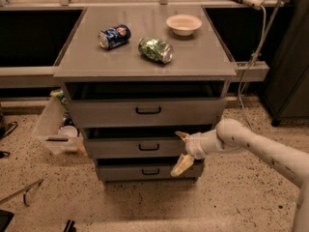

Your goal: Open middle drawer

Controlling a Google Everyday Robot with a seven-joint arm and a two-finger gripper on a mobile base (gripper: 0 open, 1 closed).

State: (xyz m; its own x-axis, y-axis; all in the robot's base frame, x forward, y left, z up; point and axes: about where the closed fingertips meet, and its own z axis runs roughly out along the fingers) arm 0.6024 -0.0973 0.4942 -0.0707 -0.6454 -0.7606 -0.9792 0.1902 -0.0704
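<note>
Reference: gripper (182, 150), fingers spread, low at the cabinet front. On the cabinet top (212, 64), well above it: blue can (115, 36) lying up-left, green can (155, 50) lying nearer, white bowl (184, 24) straight above. Clear plastic bin (50, 127) far left, at about gripper height.

Speckled floor (145, 207), grey cabinet (203, 52), dim warm light.

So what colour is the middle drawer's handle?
Black handle, camera view; the hand is just right of it.
</note>
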